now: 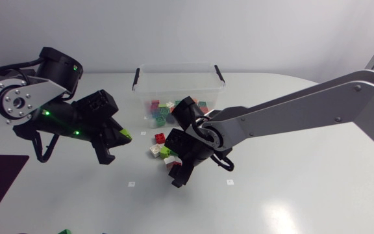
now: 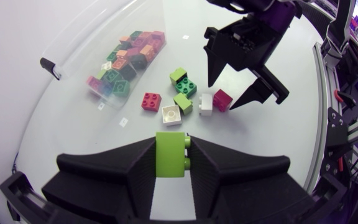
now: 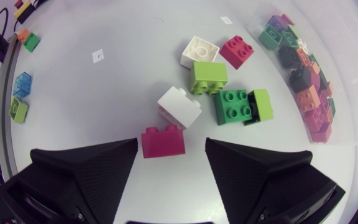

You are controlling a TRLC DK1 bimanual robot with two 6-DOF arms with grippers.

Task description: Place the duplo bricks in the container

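A lime-green duplo brick (image 2: 170, 158) is being clamped from both sides by the fingers of the left gripper (image 2: 172, 143), left of the clear container (image 1: 174, 73) and nearer, over the table (image 1: 291, 195). Many bricks are lying in the container. The right gripper (image 3: 171, 148) is being held wide open, gripping nothing, around a magenta brick (image 3: 163, 142) lying between its fingers, near a white brick (image 3: 179, 107) and a green brick (image 3: 232, 106).

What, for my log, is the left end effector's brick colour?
Lime green brick; left wrist view.
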